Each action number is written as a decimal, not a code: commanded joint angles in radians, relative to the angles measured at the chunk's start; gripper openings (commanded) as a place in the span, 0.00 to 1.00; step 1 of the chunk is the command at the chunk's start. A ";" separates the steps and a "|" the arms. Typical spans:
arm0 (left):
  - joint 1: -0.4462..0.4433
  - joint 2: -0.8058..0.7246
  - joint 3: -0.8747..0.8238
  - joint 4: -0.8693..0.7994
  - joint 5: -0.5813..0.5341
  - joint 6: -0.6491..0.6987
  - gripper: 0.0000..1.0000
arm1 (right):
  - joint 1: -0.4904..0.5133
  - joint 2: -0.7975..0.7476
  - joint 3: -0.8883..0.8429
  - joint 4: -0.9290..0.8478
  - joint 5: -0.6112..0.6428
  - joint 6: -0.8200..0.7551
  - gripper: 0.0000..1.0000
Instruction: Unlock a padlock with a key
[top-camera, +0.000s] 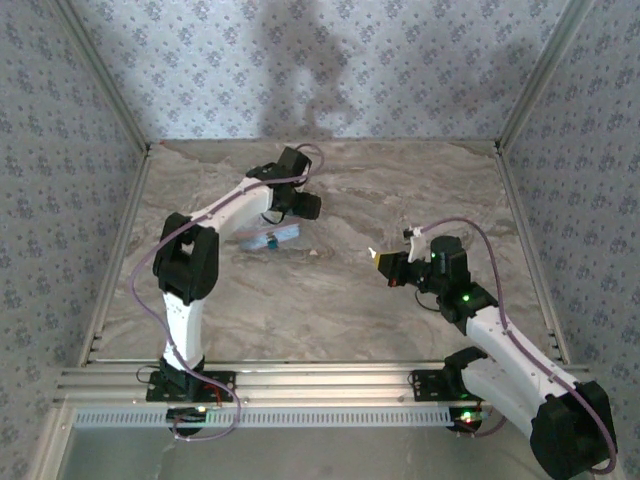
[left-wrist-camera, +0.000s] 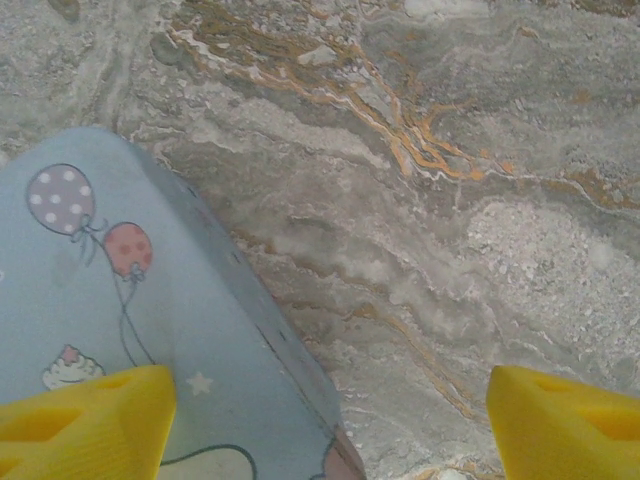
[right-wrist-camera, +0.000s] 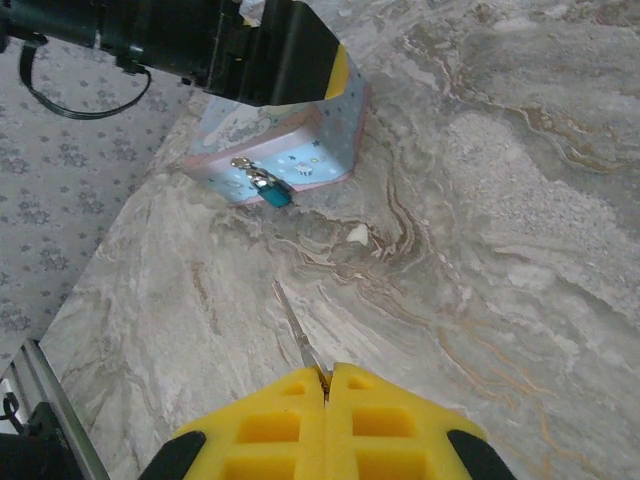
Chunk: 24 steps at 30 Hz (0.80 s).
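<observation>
While the teal padlock (right-wrist-camera: 275, 195) hung from a small clasp on the side of the light-blue tin (right-wrist-camera: 300, 140) turned toward the right gripper (right-wrist-camera: 325, 385), its body low by the tin's pinkish bottom edge & close to the table (right-wrist-camera: 520, 250), the key (right-wrist-camera: 296, 335) was well apart from it, over bare marble. Right wrist cam showed the key's thin blade sticking out from betw. that gripper's yellow fingers (right-wrist-camera: 270, 430), which were pressed together on it, tip aimed roughly toward the padlock. From the top cam the right gripper sat right of centre, w/ open table betw. it & the tin. The left gripper (top-camera: 303, 206) was at the tin, approx. over its far end. Its wrist cam showed its two yellow fingers (left-wrist-camera: 85, 420) spread wide, one over the tin's lid (left-wrist-camera: 120, 300), the other over bare table. Whether that finger touched the lid couldn't be told. Lid art incl. balloons & a cupcake. A small pale fleck (right-wrist-camera: 357, 235) lay on the table near the tin, on the padlock's side. The table was a grey marble-look top w/ orange veins, boxed by patterned walls (top-camera: 330, 60) on three sides. An aluminium rail (top-camera: 320, 385) ran along its near edge.
</observation>
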<state>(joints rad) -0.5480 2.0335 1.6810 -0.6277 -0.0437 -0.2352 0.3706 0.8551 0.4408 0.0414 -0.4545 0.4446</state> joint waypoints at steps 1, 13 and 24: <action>-0.024 0.023 0.014 -0.020 -0.025 0.028 0.82 | -0.010 -0.019 0.013 -0.051 0.022 -0.018 0.00; -0.078 -0.007 -0.062 0.011 -0.047 0.001 0.82 | -0.118 -0.102 0.029 -0.215 0.019 -0.060 0.00; -0.095 -0.039 -0.117 0.040 -0.020 -0.052 0.82 | -0.171 -0.117 0.027 -0.227 -0.015 -0.054 0.00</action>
<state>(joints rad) -0.6224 2.0052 1.6047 -0.5522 -0.1059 -0.2508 0.2100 0.7467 0.4431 -0.1623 -0.4442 0.4019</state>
